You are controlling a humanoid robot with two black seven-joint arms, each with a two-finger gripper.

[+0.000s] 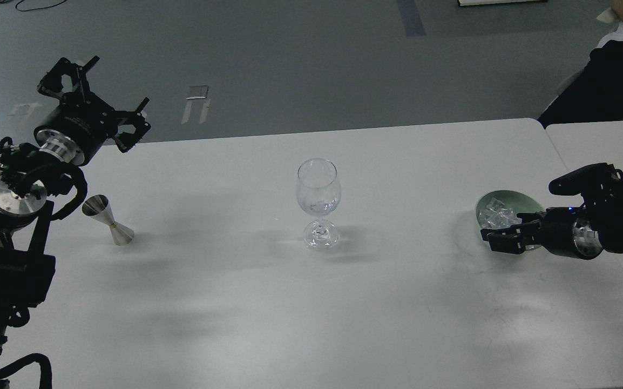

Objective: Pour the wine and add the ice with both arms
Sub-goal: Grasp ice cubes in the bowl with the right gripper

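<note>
Grey floor lies beyond a white table (268, 302). A clear wine glass (318, 202) stands upright near the table's centre. A steel jigger (107, 220) stands upright at the left. The ice (498, 215) sits in a pale green bowl (511, 198) at the right, well apart from the glass. The left gripper (96, 97) is raised above the far left table edge, fingers spread, holding nothing. The right gripper (501, 239) is at the bowl's near rim; whether its fingers are spread or pressed together cannot be told.
</note>
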